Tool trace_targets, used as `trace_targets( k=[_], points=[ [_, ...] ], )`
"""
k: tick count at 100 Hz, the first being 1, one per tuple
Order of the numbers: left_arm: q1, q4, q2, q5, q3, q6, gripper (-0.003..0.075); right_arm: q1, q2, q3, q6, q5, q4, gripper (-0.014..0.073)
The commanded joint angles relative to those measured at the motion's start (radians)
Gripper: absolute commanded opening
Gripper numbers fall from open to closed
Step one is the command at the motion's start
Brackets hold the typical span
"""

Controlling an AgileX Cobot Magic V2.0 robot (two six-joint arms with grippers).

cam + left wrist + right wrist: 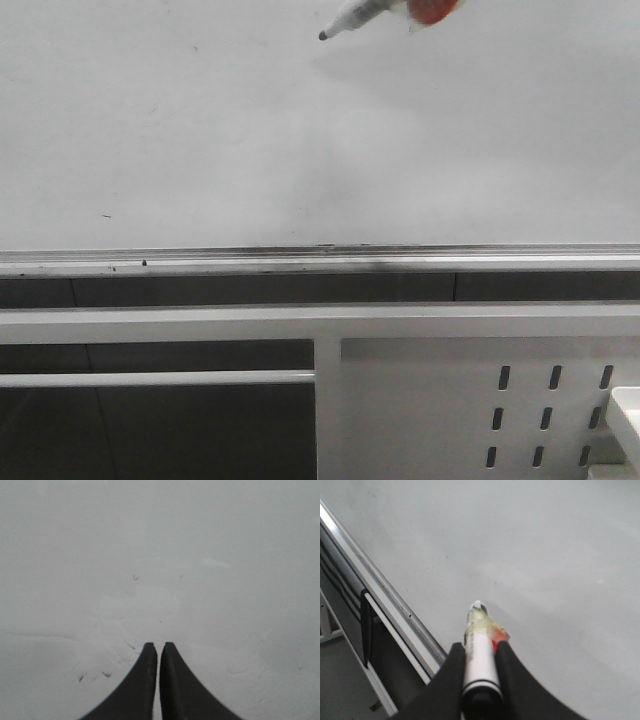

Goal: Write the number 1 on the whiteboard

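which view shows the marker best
The right wrist view: the marker shows nearly whole, clamped in the right tool over the whiteboard. The front view catches only its tip end; the left wrist view shows none.
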Motion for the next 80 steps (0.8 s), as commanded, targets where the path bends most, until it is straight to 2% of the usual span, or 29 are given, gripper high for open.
trace_targets(
  k=[1,32,49,80],
  points=[
    [0.006,-0.021,-0.004,-0.108,-0.024,-0.012,-0.002,-0.02,0.011,-0.025,-0.01,-0.107,-0.014,-0.0069],
    [0.006,-0.021,-0.004,-0.115,-0.024,-0.012,-0.002,-0.076,0.076,-0.025,-0.01,-0.115,-0.014,-0.0069],
    [0.006,-0.021,-0.004,-0.131,-0.024,-0.012,-0.002,-0.075,0.143,-0.022,-0.01,-0.07,-0.012,-0.0069],
    [0.006,-0.01,-0.004,-0.131,-0.024,-0.012,-0.002,-0.073,0.25,-0.022,-0.01,-0.09,0.009,-0.0069]
  ],
)
